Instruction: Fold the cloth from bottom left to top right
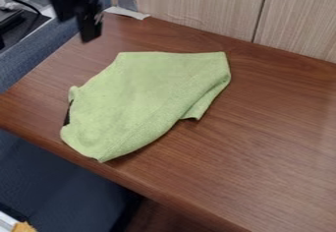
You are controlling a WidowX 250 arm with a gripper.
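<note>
The cloth [144, 93] lay near the bench [263, 142] front edge, presumably for folding. The gripper [89, 33] hung by the far-left corner (open or closed, I couldn't tell)

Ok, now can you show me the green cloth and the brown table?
Green cloth [144, 98]: camera view, on the middle of its spread top.
Brown table [269, 152]: camera view, on its bare top, right of the cloth.

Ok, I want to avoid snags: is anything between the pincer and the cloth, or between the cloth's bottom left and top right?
Nothing visible: just tabletop shows between the pincer and the cloth, and nothing lies on the cloth from bottom left to top right.
</note>
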